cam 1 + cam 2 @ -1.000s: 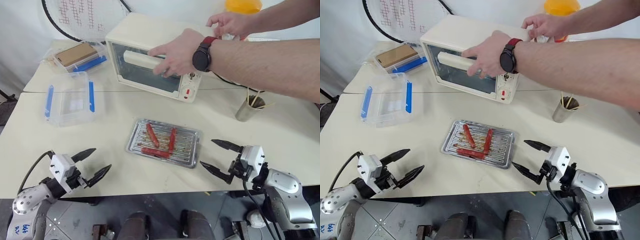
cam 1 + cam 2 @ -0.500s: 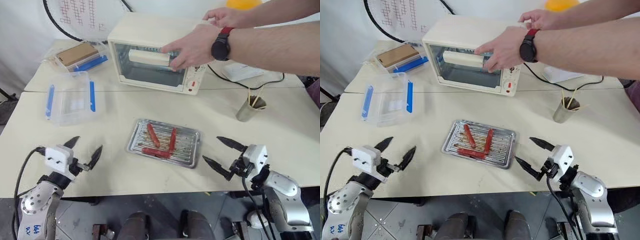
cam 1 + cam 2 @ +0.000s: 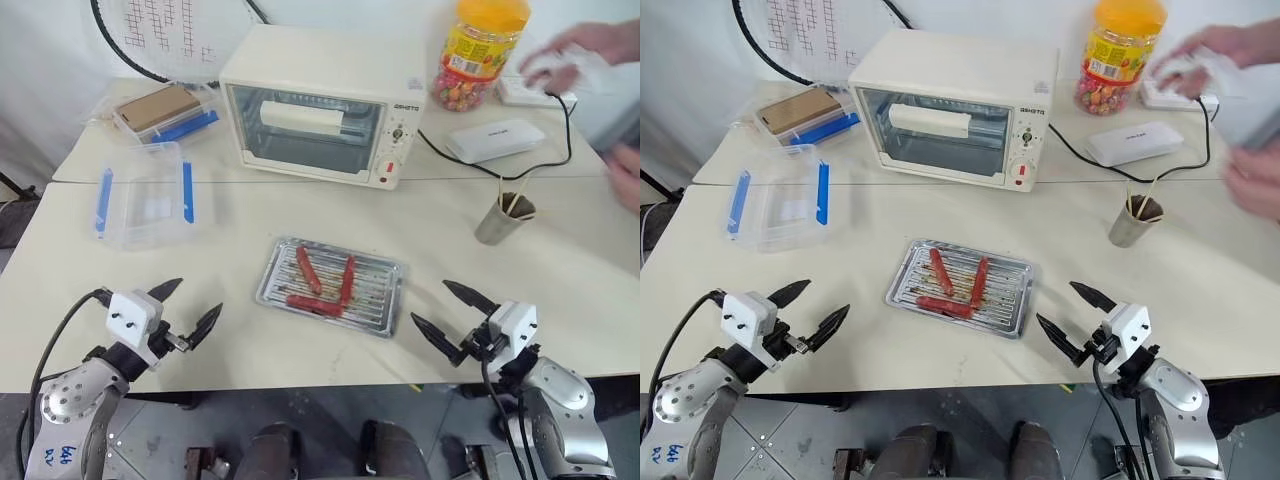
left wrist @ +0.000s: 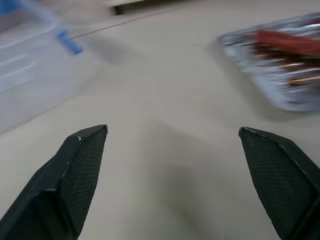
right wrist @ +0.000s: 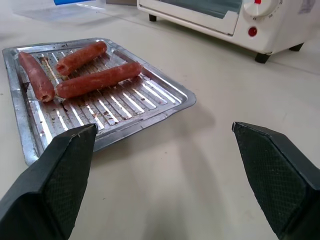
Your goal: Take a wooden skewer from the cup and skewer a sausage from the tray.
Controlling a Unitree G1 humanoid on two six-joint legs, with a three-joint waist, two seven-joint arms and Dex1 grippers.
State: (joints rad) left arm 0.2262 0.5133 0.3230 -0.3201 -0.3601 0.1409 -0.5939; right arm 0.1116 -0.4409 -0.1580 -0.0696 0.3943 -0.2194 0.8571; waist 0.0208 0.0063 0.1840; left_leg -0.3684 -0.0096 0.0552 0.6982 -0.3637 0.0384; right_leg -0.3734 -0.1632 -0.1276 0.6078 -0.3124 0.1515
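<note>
The cup (image 3: 497, 220) stands on the right side of the desk (image 3: 230, 250), with several wooden skewers (image 3: 509, 198) held upright in it, leaning slightly. It lies ahead of the right gripper (image 3: 450, 310), which is judged the nearer one, though well apart; its fingers are spread wide and empty. The tray (image 3: 330, 286) at mid-desk holds three sausages (image 3: 325, 287). The left gripper (image 3: 185, 307), also wide open, hovers farther off beside a clear plastic box (image 3: 145, 195).

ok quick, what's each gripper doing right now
Left gripper: open, holding nothing, over bare table left of the tray.
Right gripper: open, holding nothing, just right of the tray.
</note>
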